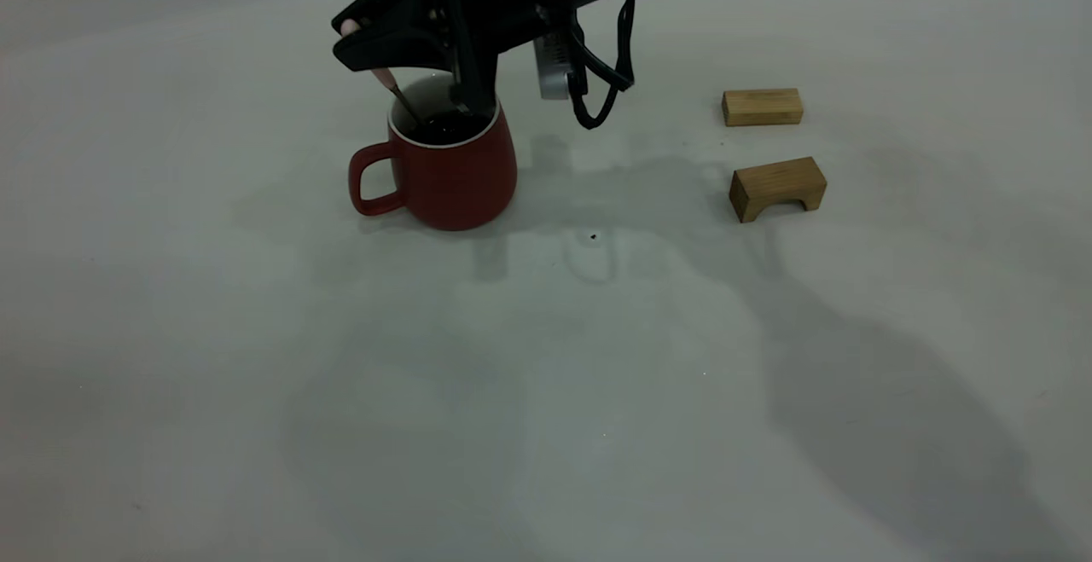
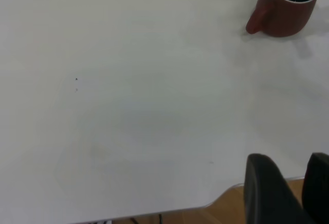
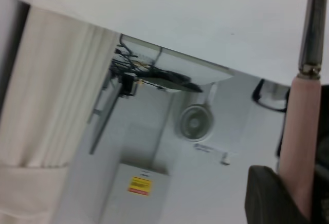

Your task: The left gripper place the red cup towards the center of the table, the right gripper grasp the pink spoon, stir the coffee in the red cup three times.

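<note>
The red cup (image 1: 444, 174) stands on the table (image 1: 546, 391), left of the middle and toward the back, its handle pointing left. Dark coffee (image 1: 445, 128) fills it. My right gripper (image 1: 350, 40) reaches in from the upper right, above the cup's left rim, and is shut on the pink spoon (image 1: 386, 78). The spoon slants down so that its metal neck dips into the coffee. The right wrist view shows the pink spoon (image 3: 302, 131) handle pinched against a dark finger (image 3: 267, 196). My left gripper (image 2: 288, 165) hangs open over the table's edge, far from the red cup (image 2: 285, 11).
Two tan wooden blocks lie to the right of the cup: a flat one (image 1: 762, 107) farther back and an arch-shaped one (image 1: 776, 187) nearer. A tiny dark speck (image 1: 593, 237) marks the table between cup and blocks. Wide bare surface spreads across the front.
</note>
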{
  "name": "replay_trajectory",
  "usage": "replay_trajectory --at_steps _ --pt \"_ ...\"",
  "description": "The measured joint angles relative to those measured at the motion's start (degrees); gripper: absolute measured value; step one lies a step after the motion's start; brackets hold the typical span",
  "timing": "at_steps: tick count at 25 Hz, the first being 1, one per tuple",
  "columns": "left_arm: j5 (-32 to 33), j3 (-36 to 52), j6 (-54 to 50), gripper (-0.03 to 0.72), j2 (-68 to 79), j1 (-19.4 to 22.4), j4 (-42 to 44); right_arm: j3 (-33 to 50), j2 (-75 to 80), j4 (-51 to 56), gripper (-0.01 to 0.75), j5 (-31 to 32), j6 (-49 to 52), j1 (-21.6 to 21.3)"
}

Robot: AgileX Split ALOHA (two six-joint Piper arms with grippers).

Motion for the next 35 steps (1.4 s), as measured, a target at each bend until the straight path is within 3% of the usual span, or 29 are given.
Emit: replay_trajectory --at_steps 5,15,18,23,26,28,32,35 --pt "0.0 0.0 0.0 0.247 0.0 0.0 0.0 0.0 0.0 -0.8 0.148 0.5 -6.1 -1.2" --pt "0.0 0.0 0.0 0.247 0.0 0.0 0.0 0.0 0.0 -3.0 0.158 0.2 -5.3 -1.6" --pt "0.0 0.0 0.0 0.247 0.0 0.0 0.0 0.0 0.0 -3.7 0.247 0.2 -4.1 -1.8" --pt "0.0 0.0 0.0 0.247 0.0 0.0 0.0 0.0 0.0 -7.7 0.541 1.2 -2.5 -1.8" --pt "0.0 0.0 0.0 0.247 0.0 0.0 0.0 0.0 -0.9 -14.1 0.645 1.1 -2.5 -1.8" --pt "0.0 0.0 0.0 0.247 0.0 0.0 0.0 0.0 -3.3 -21.7 0.661 1.1 -2.5 -1.8" --pt "0.0 0.0 0.0 0.247 0.0 0.0 0.0 0.0 -11.9 -40.9 0.629 3.7 -2.7 -1.8" --pt "0.0 0.0 0.0 0.247 0.0 0.0 0.0 0.0 -19.4 -56.1 0.557 5.9 -2.7 -1.8"
